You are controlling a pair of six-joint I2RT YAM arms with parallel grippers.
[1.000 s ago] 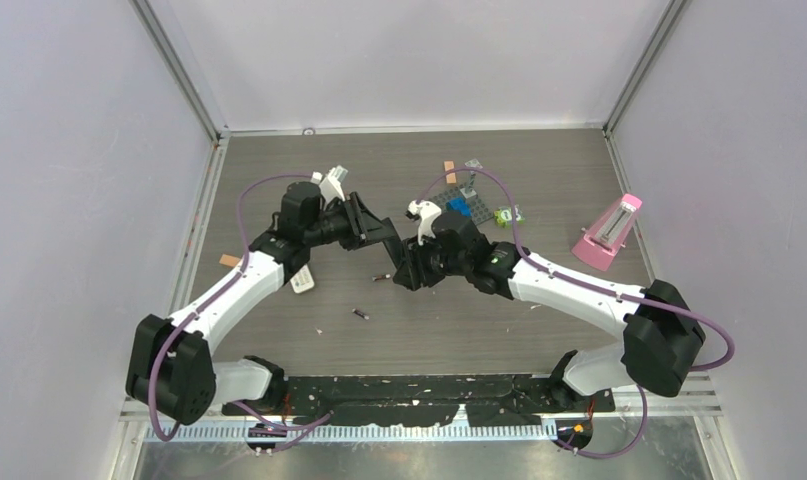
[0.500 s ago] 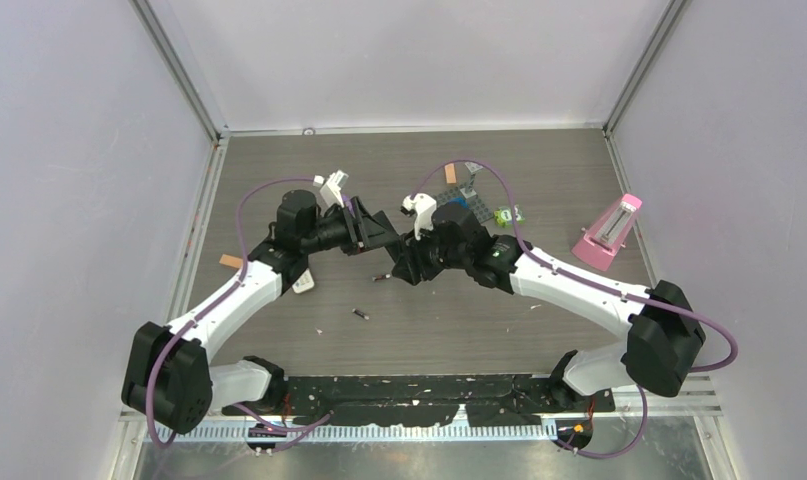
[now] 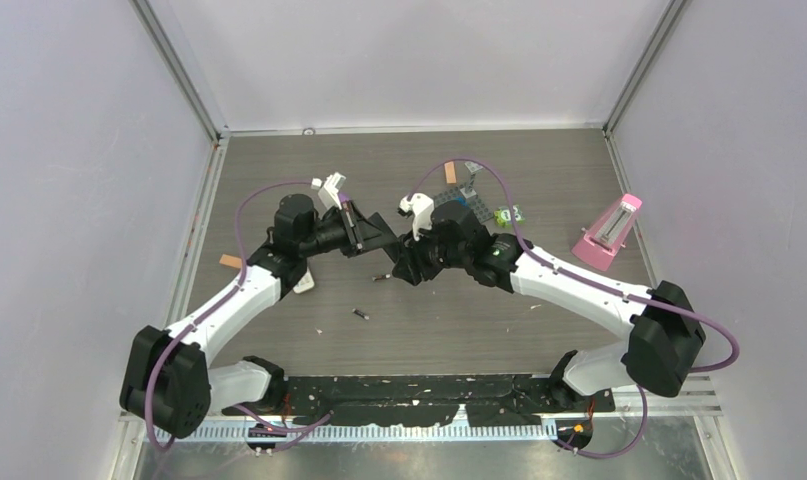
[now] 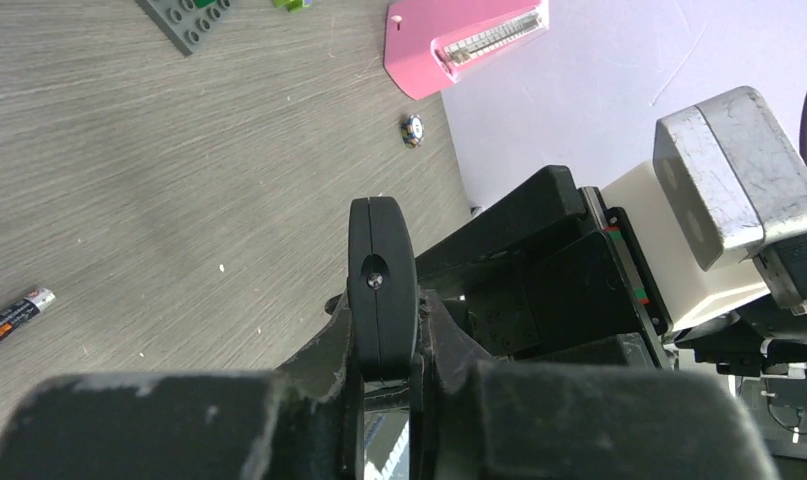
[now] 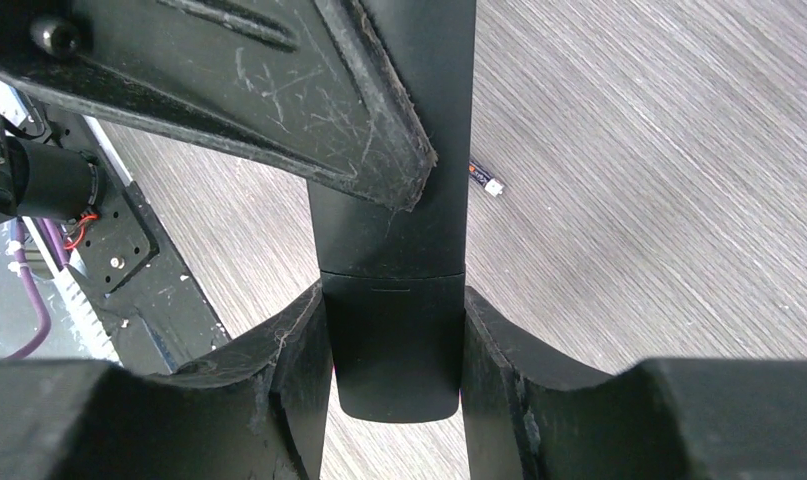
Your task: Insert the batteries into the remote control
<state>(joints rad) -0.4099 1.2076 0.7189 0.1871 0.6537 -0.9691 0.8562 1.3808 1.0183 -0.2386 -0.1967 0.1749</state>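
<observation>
The black remote control (image 5: 394,240) is held off the table between both grippers. My left gripper (image 4: 384,330) is shut on one end, seen edge-on in the left wrist view (image 4: 382,260). My right gripper (image 5: 394,345) is shut on the other end, at its rounded tip. In the top view the left gripper (image 3: 374,232) and the right gripper (image 3: 406,262) meet at the table's middle, hiding most of the remote. A dark battery with a silvery end (image 3: 382,277) lies just below them, and also shows in the right wrist view (image 5: 482,178). A second battery (image 3: 360,314) lies nearer the front.
A pink metronome (image 3: 609,232) stands at the right. A grey brick plate with blue bricks (image 3: 469,205) and a green piece (image 3: 509,214) lie behind the right arm. A white object (image 3: 302,283) lies under the left arm, and an orange piece (image 3: 229,261) to its left.
Both grippers, holding the remote, shifted slightly left and away over the last second. The batteries on the table have not moved.
</observation>
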